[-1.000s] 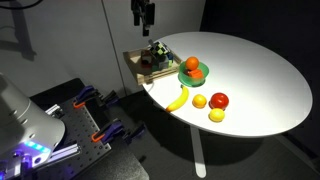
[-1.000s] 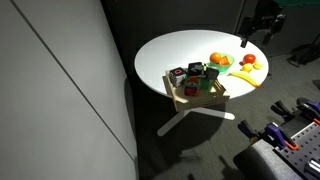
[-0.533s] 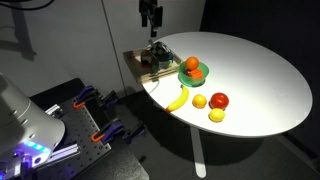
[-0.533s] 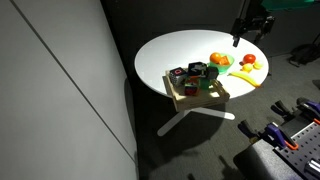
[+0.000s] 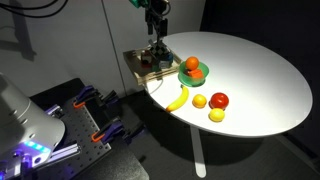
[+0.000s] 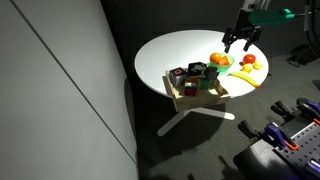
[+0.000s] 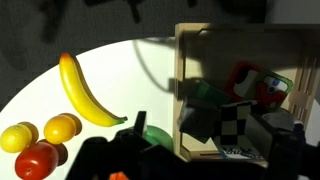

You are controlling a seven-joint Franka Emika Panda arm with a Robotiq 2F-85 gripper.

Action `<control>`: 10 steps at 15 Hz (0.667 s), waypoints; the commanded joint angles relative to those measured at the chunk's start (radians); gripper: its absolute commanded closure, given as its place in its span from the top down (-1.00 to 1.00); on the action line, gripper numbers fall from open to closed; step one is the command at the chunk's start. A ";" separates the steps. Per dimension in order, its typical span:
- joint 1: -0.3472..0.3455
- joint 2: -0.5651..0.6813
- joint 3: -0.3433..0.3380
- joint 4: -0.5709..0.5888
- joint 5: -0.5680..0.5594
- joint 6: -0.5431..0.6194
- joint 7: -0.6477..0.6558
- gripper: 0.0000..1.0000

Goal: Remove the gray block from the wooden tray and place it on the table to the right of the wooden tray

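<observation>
The wooden tray (image 5: pixel 135 62) (image 6: pixel 203 99) (image 7: pixel 183 90) sits at the table's (image 5: pixel 255 70) (image 6: pixel 170 52) edge and holds several blocks. In the wrist view a dark gray block (image 7: pixel 198 118) lies in the tray next to a checkered block (image 7: pixel 240 120) and a red one (image 7: pixel 258 85). In both exterior views I cannot tell the gray block from the others. My gripper (image 5: pixel 156 17) (image 6: pixel 243 36) (image 7: pixel 215 150) is open and empty. It hangs well above the table, near the tray and the green plate (image 5: pixel 200 74) (image 6: pixel 222 64).
The green plate holds an orange and an orange-red object. A banana (image 5: pixel 178 98) (image 7: pixel 85 90), an orange (image 5: pixel 199 101), a red fruit (image 5: pixel 219 100) and a lemon (image 5: pixel 216 115) lie on the table beside the tray. Clamps and equipment stand below the table edge.
The gripper has moved sideways over the table toward the tray and plate. The blocks and fruit have not moved.
</observation>
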 commanded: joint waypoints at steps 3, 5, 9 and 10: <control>0.013 0.073 0.006 0.022 0.035 0.091 0.014 1.00; 0.016 0.097 0.009 0.023 0.045 0.125 0.017 1.00; 0.031 0.150 0.012 0.025 0.037 0.201 0.029 1.00; 0.037 0.164 0.011 0.026 0.030 0.220 0.034 1.00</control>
